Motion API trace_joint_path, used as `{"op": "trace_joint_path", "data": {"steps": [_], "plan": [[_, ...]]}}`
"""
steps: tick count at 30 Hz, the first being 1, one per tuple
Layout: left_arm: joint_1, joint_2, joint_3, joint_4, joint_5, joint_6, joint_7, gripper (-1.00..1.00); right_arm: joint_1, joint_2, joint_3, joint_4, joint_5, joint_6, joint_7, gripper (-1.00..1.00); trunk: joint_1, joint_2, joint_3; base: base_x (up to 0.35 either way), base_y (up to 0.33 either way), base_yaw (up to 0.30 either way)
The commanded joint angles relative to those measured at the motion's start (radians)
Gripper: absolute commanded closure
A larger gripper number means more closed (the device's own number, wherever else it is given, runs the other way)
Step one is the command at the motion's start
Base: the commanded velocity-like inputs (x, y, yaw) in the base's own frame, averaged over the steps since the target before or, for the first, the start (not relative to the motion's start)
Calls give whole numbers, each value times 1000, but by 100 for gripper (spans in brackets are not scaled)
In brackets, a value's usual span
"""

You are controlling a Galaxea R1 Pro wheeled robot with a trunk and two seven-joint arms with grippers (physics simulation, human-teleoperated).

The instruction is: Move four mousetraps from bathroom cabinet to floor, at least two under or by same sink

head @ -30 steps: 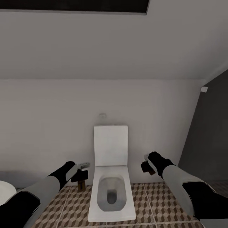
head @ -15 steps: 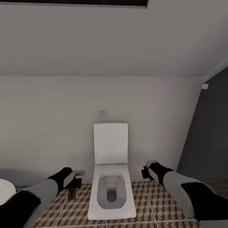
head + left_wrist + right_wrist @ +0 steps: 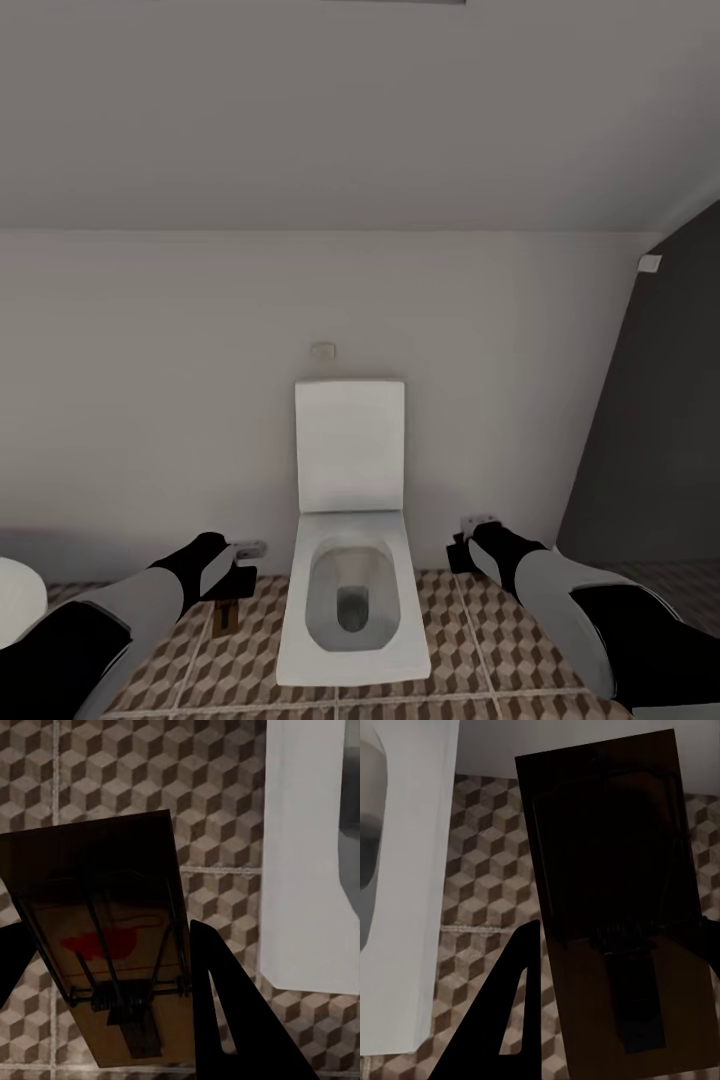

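You are carrying: the left gripper (image 3: 105,967) clamps one mousetrap (image 3: 112,945), the right gripper (image 3: 615,967) another mousetrap (image 3: 607,907). Next, find the sink; only the toilet (image 3: 350,600) faces you.

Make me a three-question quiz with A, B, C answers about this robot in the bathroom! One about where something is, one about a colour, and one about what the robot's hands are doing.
1. Where is the toilet?
A. Between the two arms
B. Beyond the left arm
C. Behind the robot

2. What colour is the mark on the left end effector's mousetrap?
A. Blue
B. Red
C. Green

3. What is the right end effector doing?
A. Hanging open with nothing in it
B. Touching the toilet lid
C. Gripping a mousetrap

Answers:
1 A: the head view shows the toilet centred between the left end effector and the right one.
2 B: the left wrist view shows a red patch under the black wire.
3 C: the right wrist view shows its fingers on either side of the board, above the cube-patterned floor.
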Motion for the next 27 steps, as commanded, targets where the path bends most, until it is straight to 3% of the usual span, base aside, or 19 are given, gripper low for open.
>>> {"op": "trace_joint_path", "data": {"steps": [1, 27], "plan": [[0, 1, -6, -3, 7, 6, 3, 100, -1, 1, 8, 2, 0, 2, 1, 100, 4, -8, -4, 0, 0, 0], [0, 0, -6, 0, 8, 13, 3, 100, 1, 4, 8, 2, 1, 0, 1, 100, 104, -190, -86, 0, 0, 0]]}}
